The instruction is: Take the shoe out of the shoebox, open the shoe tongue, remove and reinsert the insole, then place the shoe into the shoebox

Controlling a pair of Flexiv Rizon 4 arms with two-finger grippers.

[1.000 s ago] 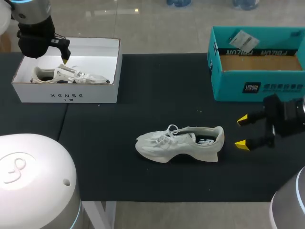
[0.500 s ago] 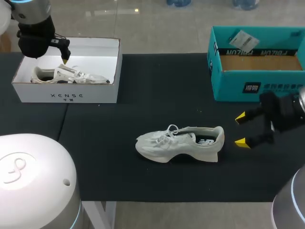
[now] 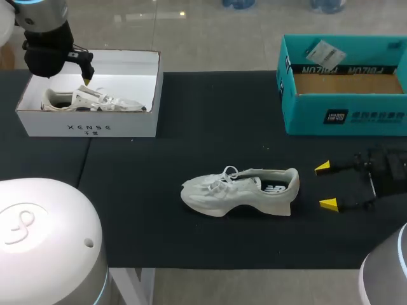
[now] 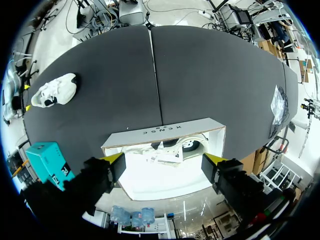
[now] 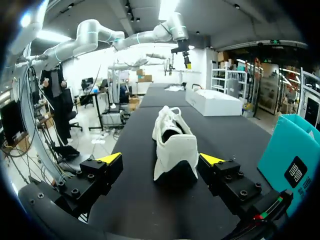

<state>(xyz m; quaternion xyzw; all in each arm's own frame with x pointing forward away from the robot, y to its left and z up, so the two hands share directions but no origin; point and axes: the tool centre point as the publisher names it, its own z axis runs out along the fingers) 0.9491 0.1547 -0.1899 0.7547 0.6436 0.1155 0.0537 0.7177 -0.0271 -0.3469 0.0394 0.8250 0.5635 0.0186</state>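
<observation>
A white shoe (image 3: pixel 241 190) lies on its sole in the middle of the black table, toe to the left, heel to the right. My right gripper (image 3: pixel 325 185) stands open just right of the heel, low over the table. In the right wrist view the shoe (image 5: pixel 172 142) sits heel-first just ahead of the open gripper (image 5: pixel 161 159), not touched. A white shoebox (image 3: pixel 89 127) at the back left holds a second white shoe (image 3: pixel 89 100). My left gripper (image 3: pixel 86 81) hangs over that box. From the left wrist, the open gripper (image 4: pixel 163 159) is above the shoebox (image 4: pixel 165 132).
A teal open box (image 3: pixel 343 117) stands at the back right, close behind my right arm; it also shows beside the right gripper as the teal box (image 5: pixel 290 160). Black tabletop stretches between the two boxes.
My right gripper has shifted a little toward the table's front edge and its wrist has turned. The shoe and my left arm have not moved.
</observation>
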